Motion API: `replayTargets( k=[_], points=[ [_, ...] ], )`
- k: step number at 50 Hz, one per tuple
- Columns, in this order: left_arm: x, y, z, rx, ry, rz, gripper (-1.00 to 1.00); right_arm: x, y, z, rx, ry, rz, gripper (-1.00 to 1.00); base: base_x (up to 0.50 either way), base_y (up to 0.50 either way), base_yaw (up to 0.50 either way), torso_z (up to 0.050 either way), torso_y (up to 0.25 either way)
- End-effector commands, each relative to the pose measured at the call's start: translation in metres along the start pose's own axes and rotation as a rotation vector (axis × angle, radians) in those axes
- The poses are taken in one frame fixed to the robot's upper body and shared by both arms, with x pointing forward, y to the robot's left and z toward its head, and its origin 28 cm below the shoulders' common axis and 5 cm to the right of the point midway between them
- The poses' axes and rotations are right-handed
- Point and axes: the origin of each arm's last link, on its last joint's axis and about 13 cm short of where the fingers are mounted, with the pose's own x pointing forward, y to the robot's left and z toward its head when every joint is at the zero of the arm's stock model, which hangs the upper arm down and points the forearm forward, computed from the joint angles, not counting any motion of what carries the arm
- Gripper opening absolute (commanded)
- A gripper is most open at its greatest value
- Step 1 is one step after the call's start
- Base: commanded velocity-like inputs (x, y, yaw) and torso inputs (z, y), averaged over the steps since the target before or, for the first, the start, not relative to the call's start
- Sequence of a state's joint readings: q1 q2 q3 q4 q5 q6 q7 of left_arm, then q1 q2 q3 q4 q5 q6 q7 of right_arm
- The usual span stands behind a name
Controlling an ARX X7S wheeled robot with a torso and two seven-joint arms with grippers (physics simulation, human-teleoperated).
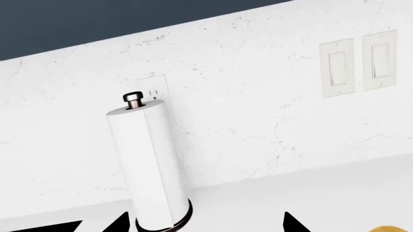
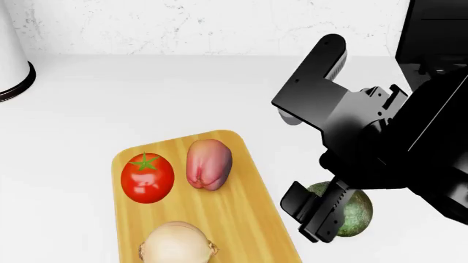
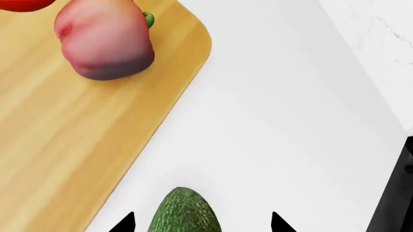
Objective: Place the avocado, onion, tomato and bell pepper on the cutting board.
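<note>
The light wooden cutting board point(image 2: 245, 181) lies on the white counter. On it rest the red tomato point(image 2: 147, 178), the pinkish bell pepper point(image 2: 208, 164) and the pale onion point(image 2: 177, 244). The dark green avocado point(image 2: 356, 212) lies on the counter just right of the board, partly hidden by my right gripper point(image 2: 313, 218). In the right wrist view the avocado point(image 3: 184, 213) sits between the open fingers of the right gripper point(image 3: 200, 223), with gaps on both sides. The bell pepper point(image 3: 104, 44) and board point(image 3: 71, 130) also show there. My left gripper point(image 1: 205, 224) is open and empty, out of the head view.
A paper towel roll point(image 1: 152, 164) on a dark base stands before the left gripper, by the marble wall with an outlet point(image 1: 154, 92) and switches point(image 1: 358, 65). The roll's base point(image 2: 15, 76) shows far left. A dark appliance point(image 2: 439, 33) stands at back right.
</note>
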State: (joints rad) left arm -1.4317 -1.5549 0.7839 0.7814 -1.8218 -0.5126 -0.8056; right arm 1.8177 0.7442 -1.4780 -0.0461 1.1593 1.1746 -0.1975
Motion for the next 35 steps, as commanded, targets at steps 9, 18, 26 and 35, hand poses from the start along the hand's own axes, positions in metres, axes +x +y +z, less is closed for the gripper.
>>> replayTargets(
  k=[9, 18, 26, 35],
  points=[
    [0.0, -0.001, 0.001, 0.0, -0.002, 0.001, 1.0, 0.017, 0.003, -0.014, 0.039, 0.02, 0.018, 1.0, 0.0, 0.0, 0.0, 0.0, 0.0],
    [0.001, -0.003, 0.0, 0.0, 0.001, -0.003, 1.0, 0.028, 0.003, -0.02, 0.053, 0.029, 0.026, 1.0, 0.0, 0.0, 0.0, 0.0, 0.0],
    [-0.002, -0.004, 0.006, -0.01, -0.015, -0.019, 1.0, 0.037, 0.005, -0.025, 0.071, 0.035, 0.032, 1.0, 0.0, 0.0, 0.0, 0.0, 0.0],
    [-0.004, -0.005, 0.006, -0.006, -0.018, -0.02, 1.0, 0.045, 0.011, -0.037, 0.106, 0.051, 0.041, 1.0, 0.0, 0.0, 0.0, 0.0, 0.0]
  ],
)
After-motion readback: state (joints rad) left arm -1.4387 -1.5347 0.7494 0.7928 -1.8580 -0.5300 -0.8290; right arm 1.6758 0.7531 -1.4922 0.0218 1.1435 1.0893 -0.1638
